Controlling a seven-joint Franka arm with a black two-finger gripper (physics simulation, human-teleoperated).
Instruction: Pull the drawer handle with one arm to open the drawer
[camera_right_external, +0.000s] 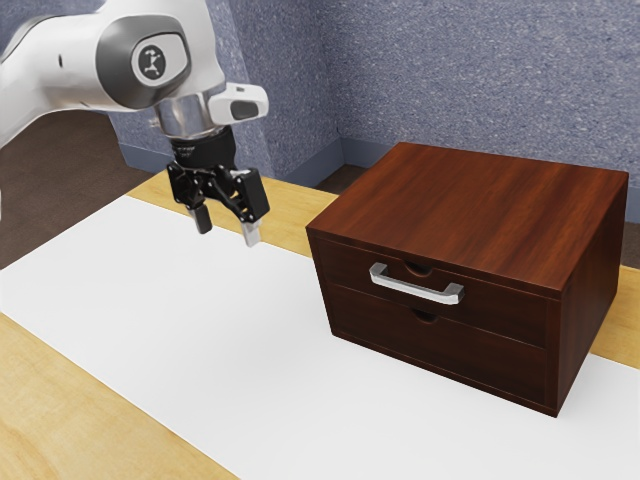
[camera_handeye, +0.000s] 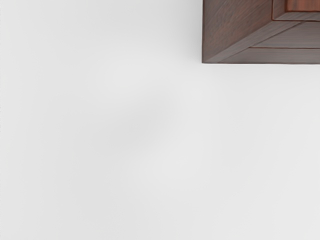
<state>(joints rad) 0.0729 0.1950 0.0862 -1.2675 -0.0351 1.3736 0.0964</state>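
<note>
Gripper (camera_right_external: 226, 223) hangs open and empty above the mat, well short of the drawer's handle (camera_right_external: 416, 283); approach stage, next it must descend and straddle that bar.

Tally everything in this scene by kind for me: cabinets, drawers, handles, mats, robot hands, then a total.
Wooden cabinet: 1
Drawers: 2, upper drawer and lower drawer
Silver handle: 1
White mat: 1
Hand: 1
Total: 6
</note>
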